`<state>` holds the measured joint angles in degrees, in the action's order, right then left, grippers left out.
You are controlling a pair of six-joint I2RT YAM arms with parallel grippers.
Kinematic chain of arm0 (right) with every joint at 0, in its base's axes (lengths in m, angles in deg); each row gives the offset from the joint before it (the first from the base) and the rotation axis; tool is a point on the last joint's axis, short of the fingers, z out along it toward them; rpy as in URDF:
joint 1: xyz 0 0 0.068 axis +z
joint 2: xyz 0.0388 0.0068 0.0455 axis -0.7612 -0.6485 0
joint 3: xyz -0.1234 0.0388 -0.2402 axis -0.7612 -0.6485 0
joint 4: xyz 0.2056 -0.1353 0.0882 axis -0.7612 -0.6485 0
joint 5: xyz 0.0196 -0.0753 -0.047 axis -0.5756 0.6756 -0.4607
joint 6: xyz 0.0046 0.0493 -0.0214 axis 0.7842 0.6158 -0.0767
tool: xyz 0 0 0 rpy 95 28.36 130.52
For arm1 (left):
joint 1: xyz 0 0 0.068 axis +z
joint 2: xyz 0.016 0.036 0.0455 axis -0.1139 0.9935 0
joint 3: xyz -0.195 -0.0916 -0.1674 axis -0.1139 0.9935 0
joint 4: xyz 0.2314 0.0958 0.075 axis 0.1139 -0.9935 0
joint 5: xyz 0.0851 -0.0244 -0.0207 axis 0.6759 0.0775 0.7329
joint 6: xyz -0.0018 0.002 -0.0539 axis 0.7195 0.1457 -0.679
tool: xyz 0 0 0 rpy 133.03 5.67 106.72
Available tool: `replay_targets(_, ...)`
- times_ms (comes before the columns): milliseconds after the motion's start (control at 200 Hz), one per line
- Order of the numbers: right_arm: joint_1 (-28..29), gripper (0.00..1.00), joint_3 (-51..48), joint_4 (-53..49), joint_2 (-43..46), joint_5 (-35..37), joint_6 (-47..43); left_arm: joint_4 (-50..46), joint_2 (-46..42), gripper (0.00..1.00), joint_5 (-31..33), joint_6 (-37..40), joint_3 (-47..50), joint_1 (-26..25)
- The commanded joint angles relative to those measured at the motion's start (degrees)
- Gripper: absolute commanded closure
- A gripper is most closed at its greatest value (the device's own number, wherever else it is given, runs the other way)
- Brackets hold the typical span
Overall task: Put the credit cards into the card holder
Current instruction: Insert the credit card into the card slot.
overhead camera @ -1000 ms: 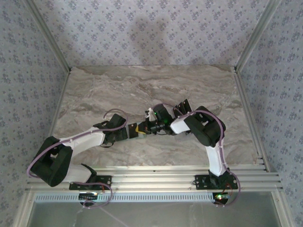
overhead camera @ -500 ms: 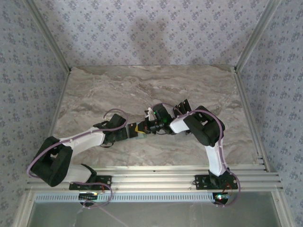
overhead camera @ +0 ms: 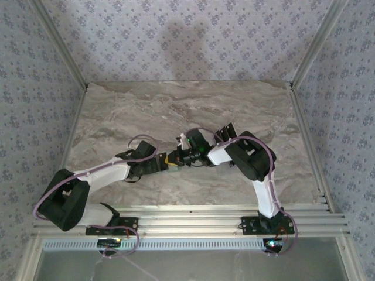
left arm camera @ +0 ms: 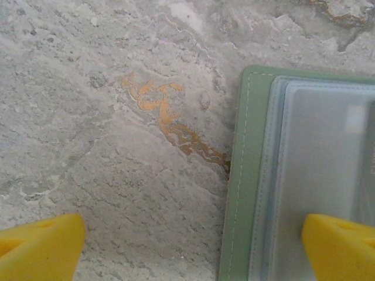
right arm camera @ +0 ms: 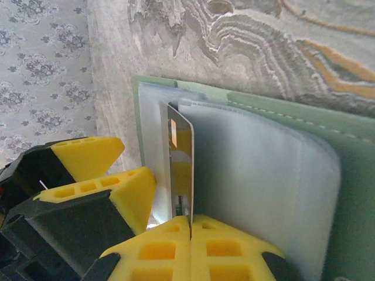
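From the left wrist, the left fingers stand spread wide, released, grasping nothing. One yellow tip hangs over bare marble worktop, well to the left of the card holder. The other tip sits to the right of the holder's stitched sage-green border, over its clear sleeves. The holder's left edge thus lies between the two tips, nearer the right-hand one. Whether that tip touches the plastic I cannot tell. The holder lies flat and open on the worktop with its sleeves facing up. An orange vein in the stone runs up to its left edge.

From the right wrist, the left fingers show at the holder's left edge, beside its outermost sleeve. Just right of them, the right fingers are clenched on one credit card, pinched at its near end. The card stands on edge, seen almost edge-on, with its far end among the holder's clear sleeves. A thin sleeve lies to its left and a large bulging one to its right. Further right, the green cover of the card holder spreads over the worktop.

From above, both arms meet near the middle of the worktop, the left fingers just left of the right arm's wrist. The holder beneath them is too hidden to make out.
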<state>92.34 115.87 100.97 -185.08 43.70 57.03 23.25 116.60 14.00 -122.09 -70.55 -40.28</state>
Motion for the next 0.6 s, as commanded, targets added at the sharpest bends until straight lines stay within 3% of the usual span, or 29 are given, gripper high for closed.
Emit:
replay_targets(0, 1.1, 1.0, 1.0, -4.2, -2.3, 1.6, -0.9, -2.2, 0.4, 0.04, 0.5, 0.0, 1.3, 0.2)
replay_targets(240, 1.4, 0.99, 2.3, -8.0, -1.6, 2.3, -2.2, -2.7, -1.6, 0.04, 0.2, -0.7, 0.7, 0.3)
replay_targets(320, 1.2, 0.93, 2.7, -10.6, -0.2, 2.7, -3.3, -3.3, -3.5, 0.04, 0.1, -1.3, 0.3, 0.4)
replay_targets(595, 1.1, 0.55, 7.1, -25.9, 5.6, 5.5, -10.4, -7.2, -8.6, 0.03, 0.4, -4.0, 0.1, 3.0)
